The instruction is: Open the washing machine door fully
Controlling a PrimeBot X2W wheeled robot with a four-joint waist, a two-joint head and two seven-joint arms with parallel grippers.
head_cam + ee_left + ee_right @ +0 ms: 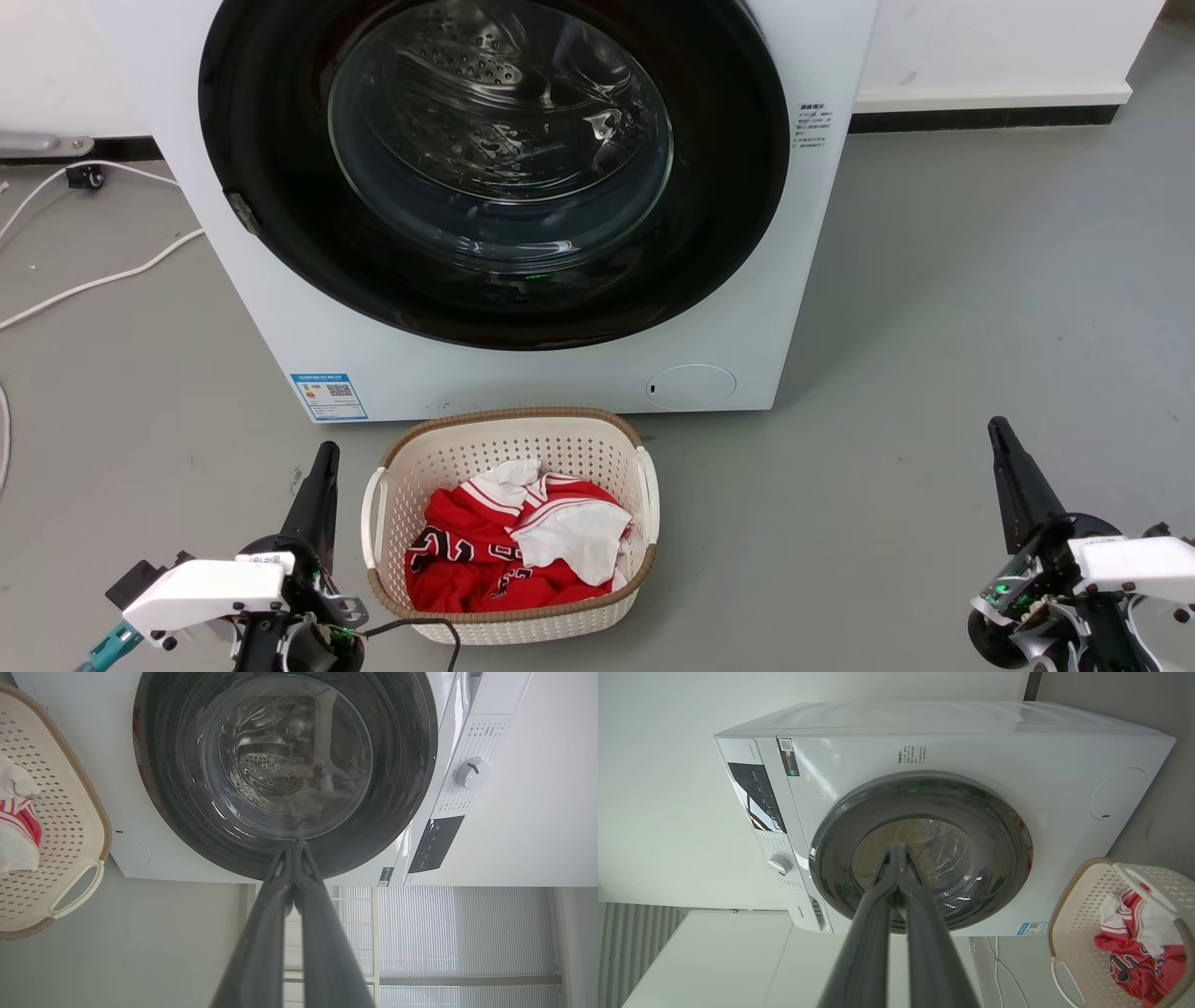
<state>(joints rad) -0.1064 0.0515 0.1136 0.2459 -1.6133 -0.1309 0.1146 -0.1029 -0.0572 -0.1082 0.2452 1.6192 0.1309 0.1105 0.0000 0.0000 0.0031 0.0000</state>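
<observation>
The white washing machine (pixel 280 308) stands ahead of me on the grey floor. Its washing machine door (pixel 271 140), round, glossy black with a bulging glass window, lies flat against the front, closed. A small latch tab sits on the door's left rim. My left gripper (pixel 325 453) rests low at the lower left, shut, fingertips together and empty, well short of the door (pixel 163 765). My right gripper (pixel 997 429) rests at the lower right, also shut and empty, far from the door (pixel 831 858). Both pairs of fingers point toward the machine (pixel 1017 765).
A beige laundry basket (pixel 509 425) with red and white clothes stands on the floor right before the machine, between my grippers. White cables (pixel 93 280) trail over the floor at the left. A white wall with a dark skirting (pixel 980 117) runs behind at the right.
</observation>
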